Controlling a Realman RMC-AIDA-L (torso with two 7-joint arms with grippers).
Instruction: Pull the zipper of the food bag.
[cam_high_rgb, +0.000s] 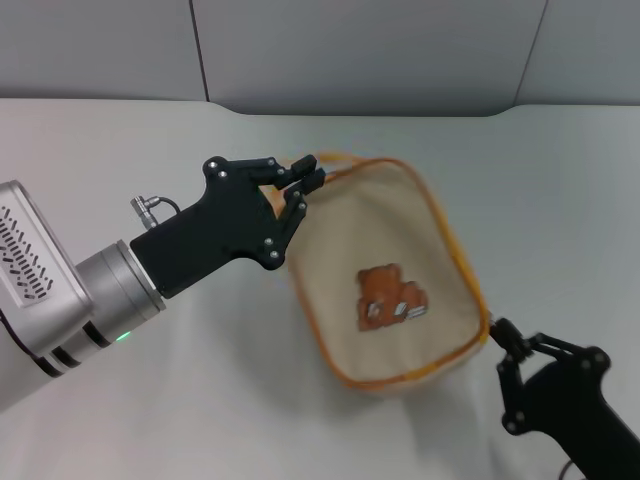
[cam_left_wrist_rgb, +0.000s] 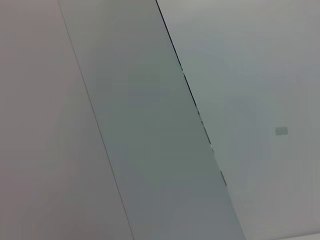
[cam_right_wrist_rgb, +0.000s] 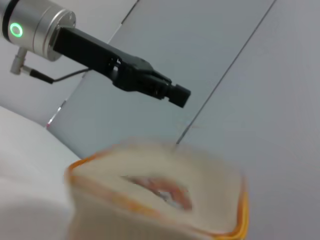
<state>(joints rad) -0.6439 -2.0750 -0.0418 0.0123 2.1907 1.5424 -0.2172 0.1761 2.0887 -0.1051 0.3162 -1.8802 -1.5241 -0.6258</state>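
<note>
The left black tool (cam_high_rgb: 305, 178) reaches in from the left, its fingers drawn together at the far-left corner of the boxy beige fabric food bag (cam_high_rgb: 385, 270), right where the orange strap loop (cam_high_rgb: 335, 160) meets the piping; whether it pinches the loop, the corner or the pull tab I cannot tell. The right black tool (cam_high_rgb: 493, 333) sits at the bag's near-right corner, fingers narrowed onto or against the edge there, though an actual grip is not clear. Seen from the right wrist, the left tool appears above and beyond the bag's far edge.

The bag lies bear panel up on the pale tabletop (cam_high_rgb: 120, 140), slightly right of centre, with the thin orange-yellow zipper (cam_high_rgb: 462, 262) running round the panel. The silver tab is too small to pick out.

The bag looks light and soft: it will likely buckle and slide rather than resist a pull, so one corner needs anchoring while the tab is pinched narrowly and drawn along the zip line, not lifted
</note>
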